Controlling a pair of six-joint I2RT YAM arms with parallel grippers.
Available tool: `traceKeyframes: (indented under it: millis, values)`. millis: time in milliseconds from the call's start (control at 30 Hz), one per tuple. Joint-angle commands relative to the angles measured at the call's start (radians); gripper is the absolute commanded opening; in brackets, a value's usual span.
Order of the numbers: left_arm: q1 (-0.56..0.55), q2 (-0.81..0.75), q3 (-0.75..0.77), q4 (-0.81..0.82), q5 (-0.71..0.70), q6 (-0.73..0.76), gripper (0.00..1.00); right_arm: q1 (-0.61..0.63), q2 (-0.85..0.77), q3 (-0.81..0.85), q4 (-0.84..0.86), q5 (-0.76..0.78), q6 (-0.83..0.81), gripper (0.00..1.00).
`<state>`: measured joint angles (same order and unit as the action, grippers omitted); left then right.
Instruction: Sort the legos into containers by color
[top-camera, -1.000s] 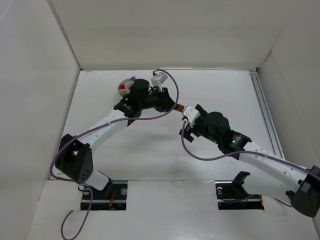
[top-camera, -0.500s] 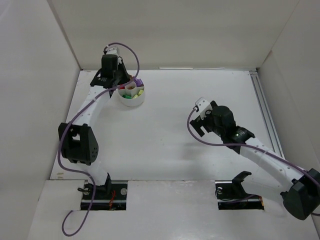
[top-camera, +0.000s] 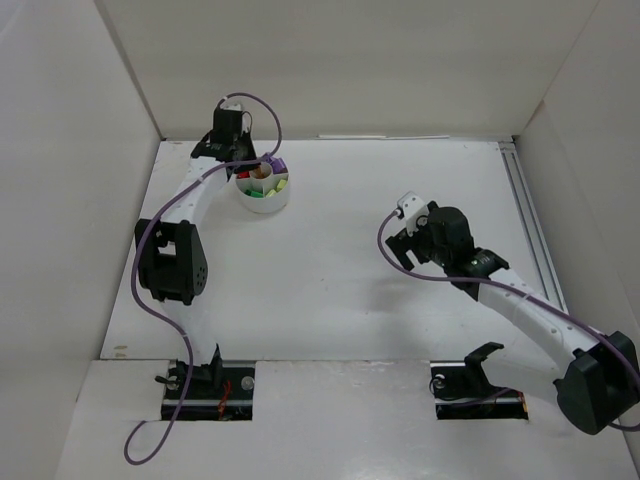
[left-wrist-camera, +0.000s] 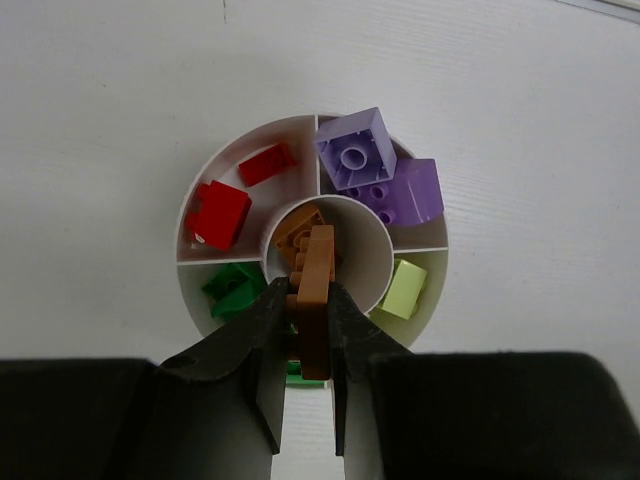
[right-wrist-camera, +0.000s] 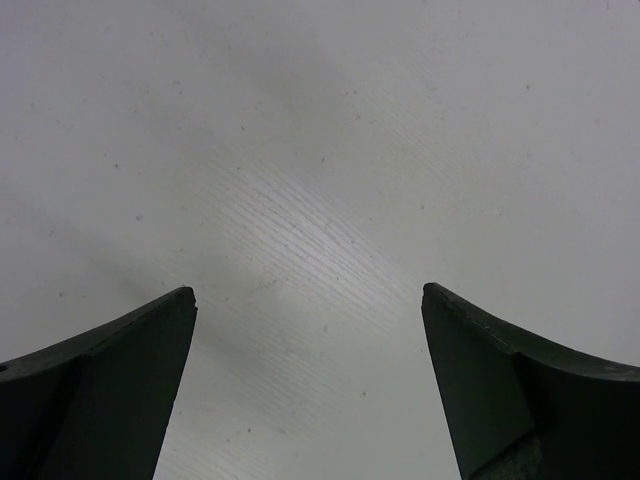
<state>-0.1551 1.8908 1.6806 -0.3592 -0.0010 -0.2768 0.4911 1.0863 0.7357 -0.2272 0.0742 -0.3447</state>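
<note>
The round white dish (left-wrist-camera: 433, 262) (top-camera: 270, 203) stands at the far left of the table. Its wedges hold red bricks (left-wrist-camera: 221, 213), lilac bricks (left-wrist-camera: 356, 150), a pale yellow-green brick (left-wrist-camera: 404, 289) and green bricks (left-wrist-camera: 232, 290); its centre cup holds an orange-brown brick (left-wrist-camera: 294, 226). My left gripper (left-wrist-camera: 308, 285) (top-camera: 238, 165) hovers over the dish, shut on an orange-brown brick (left-wrist-camera: 315, 310) held edge-on above the centre cup. My right gripper (right-wrist-camera: 308, 290) (top-camera: 408, 238) is open and empty over bare table at mid-right.
White walls close the table at the back and both sides. A metal rail (top-camera: 533, 225) runs along the right edge. The left arm (top-camera: 170, 262) stretches along the left side, with its purple cable looping beside it.
The left arm swung from mid-table back to the dish with the orange-brown brick and now hovers over it. The right gripper drew back to the right and stands open.
</note>
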Motion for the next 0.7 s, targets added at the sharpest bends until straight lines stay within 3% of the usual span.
traceKeyframes:
  millis: [0, 100, 267, 467, 567, 600, 633, 667]
  values:
    - [0.003, -0.027, 0.030, 0.006, -0.004, 0.016, 0.00, -0.017, 0.001, 0.005, 0.015, -0.016, 0.010, 0.99]
    - [0.003, -0.027, 0.030, 0.006, -0.004, 0.016, 0.02, -0.017, 0.010, 0.005, 0.015, -0.016, 0.010, 0.99]
    - [0.003, -0.027, 0.030, -0.003, 0.006, 0.016, 0.44, -0.017, 0.011, 0.005, 0.015, -0.025, 0.010, 0.99]
    - [0.003, -0.085, 0.030, 0.018, 0.038, 0.016, 0.47, -0.017, -0.009, 0.005, 0.015, -0.025, 0.010, 0.99]
    - [0.003, -0.136, -0.014, 0.038, 0.038, 0.016, 0.57, -0.017, -0.035, -0.005, 0.041, 0.001, 0.025, 0.99]
    - [0.003, -0.188, -0.037, 0.049, 0.038, 0.004, 0.69, -0.028, -0.046, -0.005, 0.058, 0.018, 0.064, 0.99]
    - [0.003, -0.223, -0.067, 0.063, 0.013, -0.018, 0.90, -0.028, -0.046, -0.006, 0.058, 0.036, 0.085, 0.99]
    - [0.003, -0.266, -0.156, 0.110, 0.004, -0.030, 1.00, -0.045, -0.057, -0.006, 0.072, 0.070, 0.108, 0.99]
